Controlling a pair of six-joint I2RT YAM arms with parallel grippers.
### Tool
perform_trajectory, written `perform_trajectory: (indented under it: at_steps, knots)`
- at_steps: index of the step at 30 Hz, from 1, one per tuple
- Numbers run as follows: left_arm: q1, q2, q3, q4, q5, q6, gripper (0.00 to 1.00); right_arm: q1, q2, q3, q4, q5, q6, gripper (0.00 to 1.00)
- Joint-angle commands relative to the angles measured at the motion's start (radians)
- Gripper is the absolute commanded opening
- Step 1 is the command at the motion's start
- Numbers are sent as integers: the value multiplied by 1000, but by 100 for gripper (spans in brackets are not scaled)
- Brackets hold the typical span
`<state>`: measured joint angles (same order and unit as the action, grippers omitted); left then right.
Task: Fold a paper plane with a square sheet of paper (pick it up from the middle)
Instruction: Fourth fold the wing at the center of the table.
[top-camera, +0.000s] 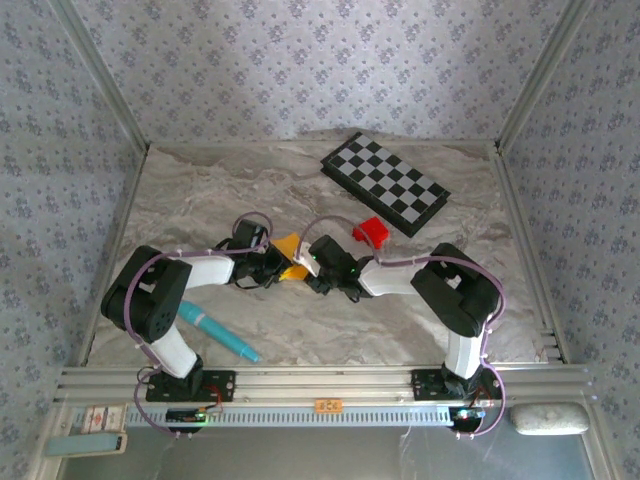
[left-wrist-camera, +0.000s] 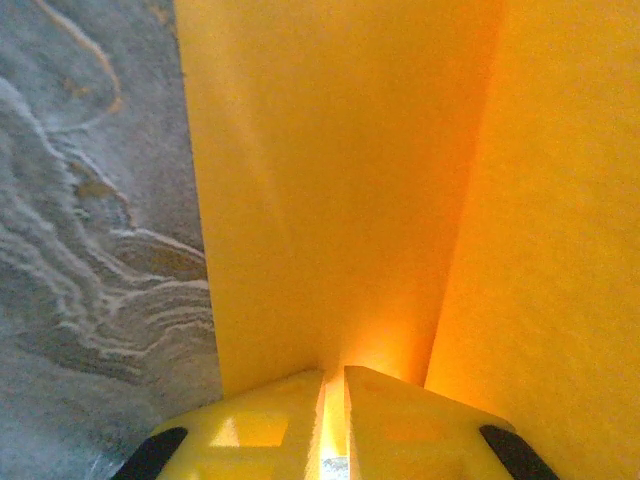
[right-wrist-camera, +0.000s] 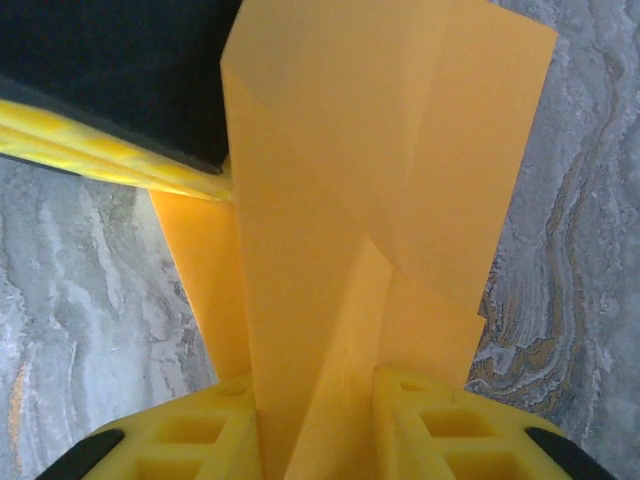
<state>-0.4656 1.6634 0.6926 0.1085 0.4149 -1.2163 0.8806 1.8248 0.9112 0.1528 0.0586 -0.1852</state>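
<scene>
From above, the sheet of paper (top-camera: 289, 247) shows as a small orange-yellow scrap at the middle of the worktop (top-camera: 200, 200), down at the surface between the left gripper (top-camera: 275, 266) and the right gripper (top-camera: 312, 265), which meet there nose to nose. That view cannot show how either pair of jaws stands, but the wrist cameras can. The left wrist view shows the left gripper's yellow fingers (left-wrist-camera: 265, 425) pressed almost together, with the paper's edge pinched in the thin slit between them; the sheet rises from there as two bright panels meeting at a crease. The right wrist view shows the right gripper's fingers (right-wrist-camera: 440, 440) a little further apart and not yet closed on a thicker folded strip of the same sheet, diagonal creases and overlapping layers plain above them, and the black and yellow left gripper behind at the upper left. Only the top view takes in the checkerboard (top-camera: 385, 183) near the far right corner, the small red block (top-camera: 371, 231) between it and the grippers, and a teal pen (top-camera: 217, 331) toward the near left corner. The worktop is grey veined marble; pale floral wallpaper (top-camera: 300, 60) lines the walls around it
</scene>
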Motion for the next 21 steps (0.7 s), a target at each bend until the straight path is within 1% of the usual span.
perform_trajectory:
  at_steps: [1,7,10,15,21]
  knots:
    - [2,14,1,-84,-13,18,14,0,-26,-20,-16,40,-19,32]
    - [4,9,-1,-88,-15,19,14,4,-60,-30,-10,70,-36,34]
    - [4,10,0,-89,-16,21,14,4,-73,-42,-5,79,-48,33]
    - [4,12,0,-89,-14,22,14,5,-72,-49,-5,76,-58,28]
    - [4,10,0,-90,-14,23,14,9,-55,-38,-15,53,-64,18]
